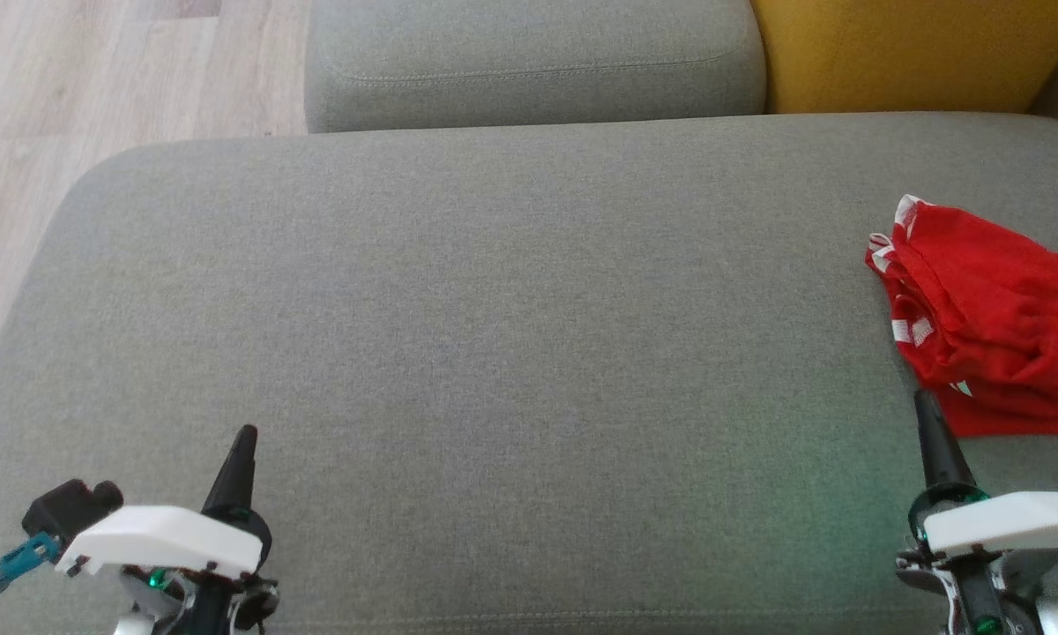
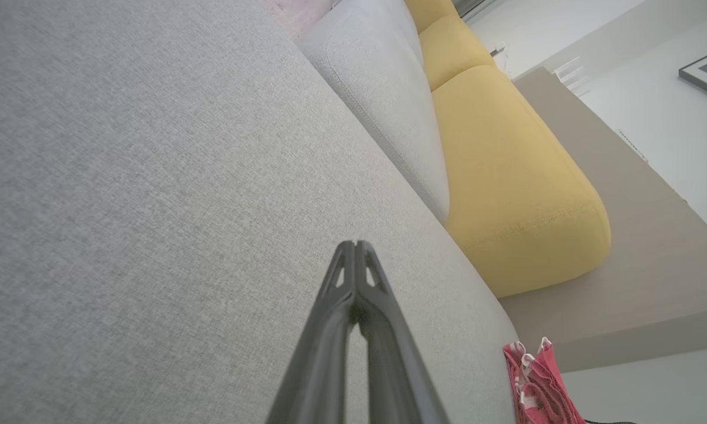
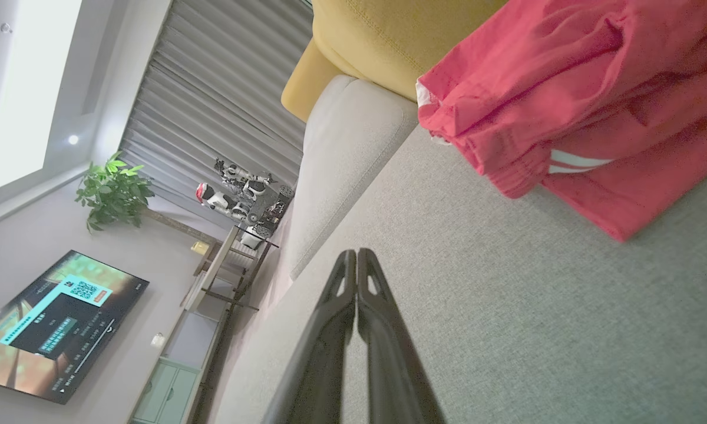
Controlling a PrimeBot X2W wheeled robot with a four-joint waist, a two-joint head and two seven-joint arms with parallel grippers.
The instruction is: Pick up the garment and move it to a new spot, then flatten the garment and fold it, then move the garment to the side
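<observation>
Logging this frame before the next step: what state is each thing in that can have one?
garment: bunched in layers at the right end of the seat, not held.
left gripper: shut, empty, over bare seat.
right gripper: shut, empty, just short of the garment.
television: switched on.

A home living room: grey sofa (image 1: 494, 309), yellow cushion (image 1: 899, 53) at one o'clock, wood floor (image 1: 53, 88) at ten o'clock, a wall television (image 3: 53, 327) and potted plant (image 3: 113, 191).
</observation>
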